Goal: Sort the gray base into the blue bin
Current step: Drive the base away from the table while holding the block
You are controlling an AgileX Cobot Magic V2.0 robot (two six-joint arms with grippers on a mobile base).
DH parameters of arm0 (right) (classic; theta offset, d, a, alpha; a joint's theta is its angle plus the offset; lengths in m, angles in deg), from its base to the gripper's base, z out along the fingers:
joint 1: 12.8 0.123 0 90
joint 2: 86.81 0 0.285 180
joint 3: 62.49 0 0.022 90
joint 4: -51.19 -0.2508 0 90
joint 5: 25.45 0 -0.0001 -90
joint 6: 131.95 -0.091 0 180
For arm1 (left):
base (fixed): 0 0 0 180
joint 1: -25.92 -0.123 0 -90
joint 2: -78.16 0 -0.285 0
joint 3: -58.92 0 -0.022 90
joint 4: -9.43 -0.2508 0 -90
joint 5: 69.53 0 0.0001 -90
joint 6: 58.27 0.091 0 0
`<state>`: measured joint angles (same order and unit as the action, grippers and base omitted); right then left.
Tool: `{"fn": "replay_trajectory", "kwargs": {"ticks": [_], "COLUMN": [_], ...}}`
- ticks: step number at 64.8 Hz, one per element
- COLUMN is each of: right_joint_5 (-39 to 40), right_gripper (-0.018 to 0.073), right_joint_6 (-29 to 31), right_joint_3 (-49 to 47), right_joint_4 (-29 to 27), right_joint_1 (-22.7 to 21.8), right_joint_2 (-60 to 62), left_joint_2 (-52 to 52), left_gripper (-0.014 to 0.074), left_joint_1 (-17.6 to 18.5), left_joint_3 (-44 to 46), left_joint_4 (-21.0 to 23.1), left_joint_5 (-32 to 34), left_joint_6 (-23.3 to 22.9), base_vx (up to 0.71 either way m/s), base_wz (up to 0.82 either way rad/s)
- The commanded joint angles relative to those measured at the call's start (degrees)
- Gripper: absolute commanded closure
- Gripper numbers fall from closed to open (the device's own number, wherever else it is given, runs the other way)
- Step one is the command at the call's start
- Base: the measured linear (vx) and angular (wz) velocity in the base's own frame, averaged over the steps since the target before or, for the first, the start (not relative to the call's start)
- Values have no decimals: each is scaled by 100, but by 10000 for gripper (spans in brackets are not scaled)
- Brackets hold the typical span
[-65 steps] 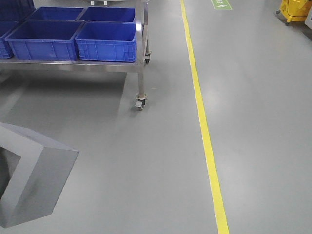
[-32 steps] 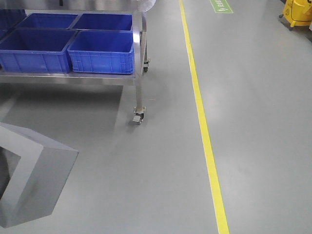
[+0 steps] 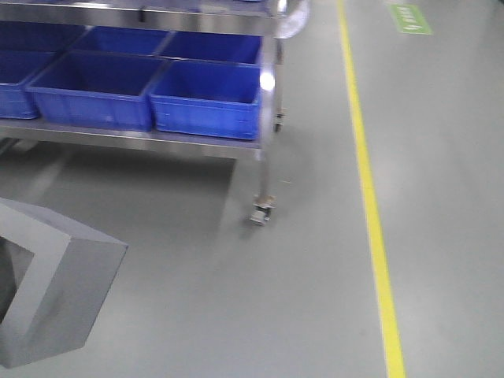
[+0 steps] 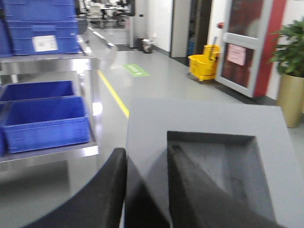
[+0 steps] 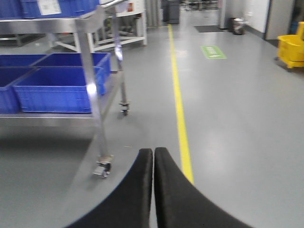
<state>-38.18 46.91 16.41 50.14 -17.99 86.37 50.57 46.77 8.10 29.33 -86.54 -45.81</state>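
Gray base (image 4: 204, 118): matte gray block with a square recess (image 4: 223, 161) that faces the left wrist camera. It is carried in the left gripper (image 4: 145, 154). The jaws pinch the left wall of the recess, with 1 black finger (image 4: 102, 194) outside the block and the other inside the recess. In the front view the block fills the near-left corner, well apart from the cart.

Right gripper (image 5: 153, 154): 2 black fingers pressed together along their length, with nothing between them, over bare floor.

Blue bin (image 3: 206, 98): bright-blue crate at the right end of the lower shelf of the steel cart (image 3: 268, 118).

Other blue bins (image 3: 94, 90): several, to its left and on its far side, on the same shelf.

Caster (image 3: 261, 214): under the cart's near-right leg.

Yellow floor line (image 3: 370, 205): right of the cart, running from near to far.

Green floor mark (image 3: 409, 17): far right, beyond the line.

Yellow mop bucket (image 4: 204, 64): far, beside a red-framed door.

Potted plant (image 4: 289, 52): right of that door.

The front view is blurred.
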Motion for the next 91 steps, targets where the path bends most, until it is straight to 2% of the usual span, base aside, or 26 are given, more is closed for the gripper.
{"fn": "replay_trajectory", "kwargs": {"ticks": [1, 91], "right_joint_5": [426, 426], "right_gripper": [564, 564], "right_joint_6": [44, 44], "right_joint_3": [3, 3], "right_joint_4": [38, 38], "right_joint_1": [2, 2], "right_joint_2": [10, 10], "left_joint_2": [-47, -47], "left_gripper": [576, 576], "left_joint_1": [13, 13], "left_joint_3": [170, 170], "left_joint_4": [119, 119], "left_joint_5": [592, 592], "left_joint_6": [-30, -30], "base_vx": [30, 25], "base_wz": [55, 70]}}
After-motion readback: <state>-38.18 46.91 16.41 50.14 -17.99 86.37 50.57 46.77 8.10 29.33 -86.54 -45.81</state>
